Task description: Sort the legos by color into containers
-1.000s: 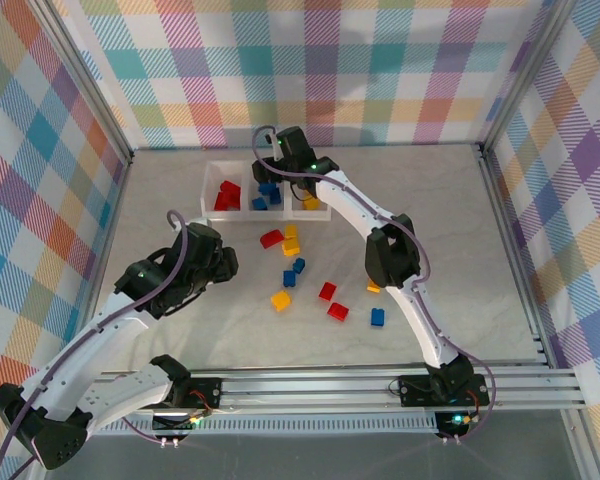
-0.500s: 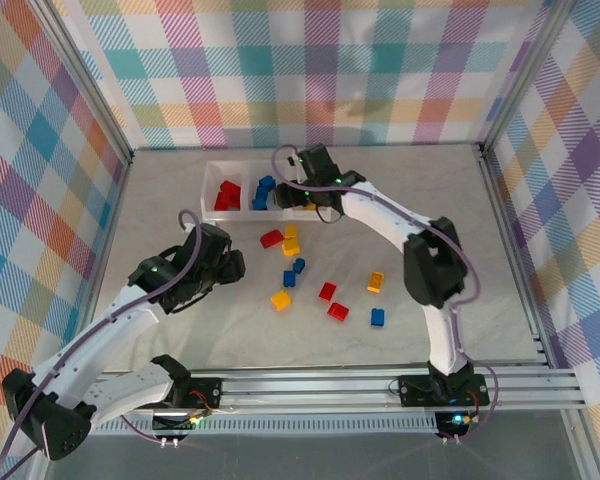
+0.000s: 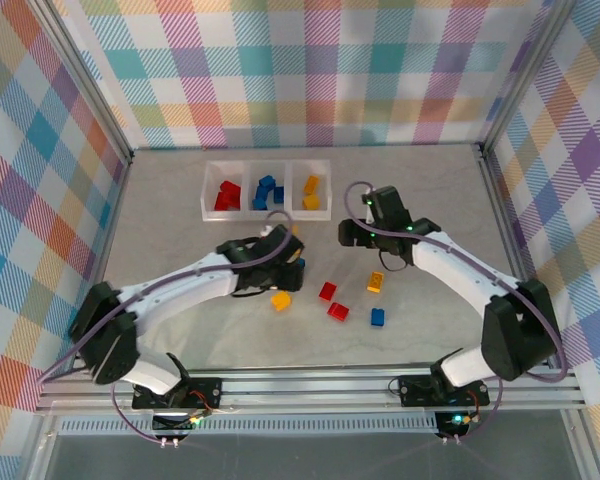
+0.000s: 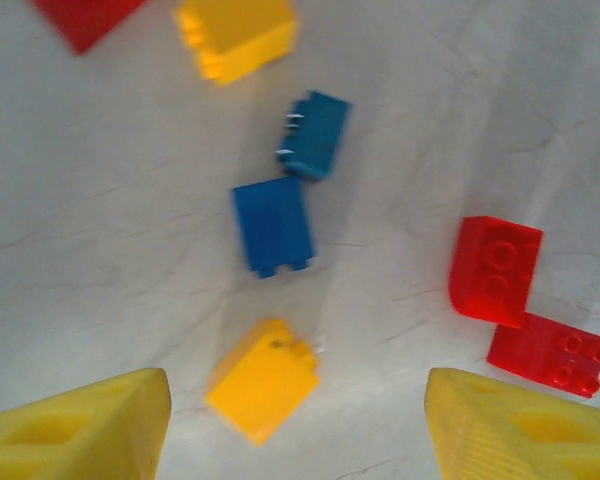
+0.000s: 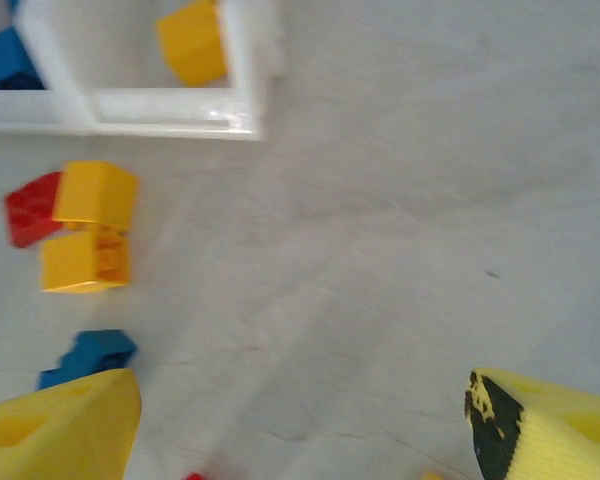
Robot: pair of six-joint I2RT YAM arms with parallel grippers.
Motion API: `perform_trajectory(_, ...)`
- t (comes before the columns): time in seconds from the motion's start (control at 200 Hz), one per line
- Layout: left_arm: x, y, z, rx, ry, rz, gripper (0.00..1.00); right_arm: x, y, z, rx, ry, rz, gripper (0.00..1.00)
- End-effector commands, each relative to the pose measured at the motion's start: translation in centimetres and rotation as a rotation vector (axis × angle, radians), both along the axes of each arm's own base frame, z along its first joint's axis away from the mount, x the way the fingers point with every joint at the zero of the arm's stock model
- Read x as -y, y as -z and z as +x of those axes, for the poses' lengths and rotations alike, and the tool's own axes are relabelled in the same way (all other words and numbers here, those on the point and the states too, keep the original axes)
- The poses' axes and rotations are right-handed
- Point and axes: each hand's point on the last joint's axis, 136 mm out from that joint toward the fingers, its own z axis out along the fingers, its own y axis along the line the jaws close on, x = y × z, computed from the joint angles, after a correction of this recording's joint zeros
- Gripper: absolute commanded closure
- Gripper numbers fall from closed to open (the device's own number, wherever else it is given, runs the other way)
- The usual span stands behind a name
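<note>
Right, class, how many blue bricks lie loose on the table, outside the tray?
3. One blue brick and a second lie close together in the middle of the table; a third sits alone closer to the front. The left arm may hide more.

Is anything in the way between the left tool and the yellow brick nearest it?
Nothing visible does. In the left wrist view the yellow brick lies on bare table just ahead of the open left tool. Two blue bricks lie beyond it, two red ones off to the side.
</note>
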Motion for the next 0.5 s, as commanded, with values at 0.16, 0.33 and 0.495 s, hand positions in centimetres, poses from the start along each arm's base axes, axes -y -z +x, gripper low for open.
perform_trajectory(0.16,6.6,1.6,-0.1,-0.056,0.173,-0.004,0.32,5.9,-3.4,-2.1,0.068,0.129,-0.038,0.10)
perform_trajectory(0.33,8.6,3.2,-0.2,-0.100,0.225,-0.006,0.33,9.4,-4.4,-3.6,0.098,0.202,-0.019,0.07)
perform_trajectory(0.495,9.6,4.8,-0.5,-0.142,0.249,0.004,0.32,11.6,-4.5,-4.6,0.101,0.250,-0.039,0.06)
